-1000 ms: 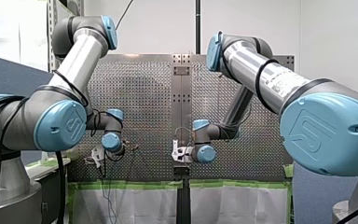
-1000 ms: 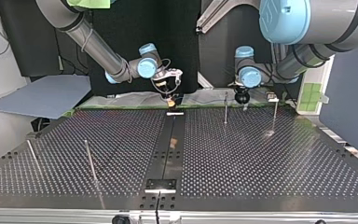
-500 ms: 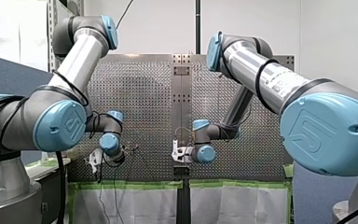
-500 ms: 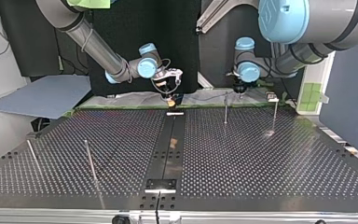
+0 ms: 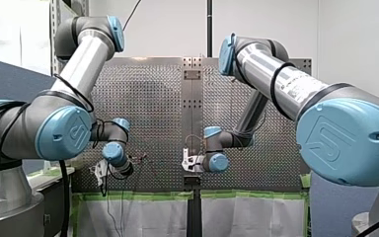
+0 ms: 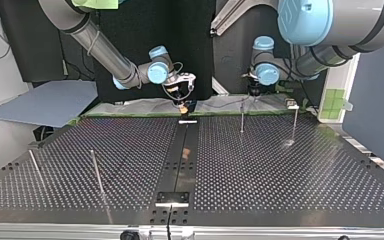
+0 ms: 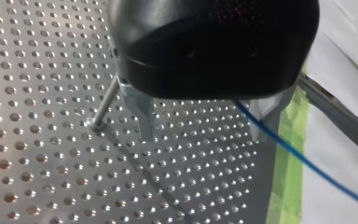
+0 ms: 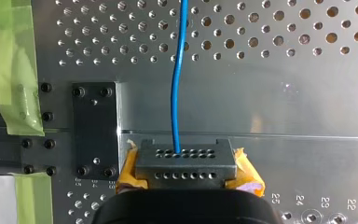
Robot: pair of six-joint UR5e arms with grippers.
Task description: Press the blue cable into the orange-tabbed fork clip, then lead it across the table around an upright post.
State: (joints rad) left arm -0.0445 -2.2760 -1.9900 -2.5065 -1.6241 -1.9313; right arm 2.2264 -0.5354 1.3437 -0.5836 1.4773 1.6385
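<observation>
Perforated table [image 6: 280,165] under both arms; my left gripper [image 7: 203,136] hangs just beside the upright post [image 7: 105,105], fingers spread wide, the blue cable [image 7: 298,156] running past the finger farther from that post; well away from the post, my yellow-padded right gripper [image 8: 186,164] grips a grey block with holes, the cable running out of it.

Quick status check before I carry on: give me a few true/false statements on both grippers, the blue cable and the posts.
1. My left gripper is open. True.
2. An upright post stands between its fingers. False: the post stands beside one finger, outside the gap.
3. The blue cable runs ahead from my right gripper over the perforated table. True.
4. The top view shows no posts standing on the table. False: several upright posts stand on it.
</observation>
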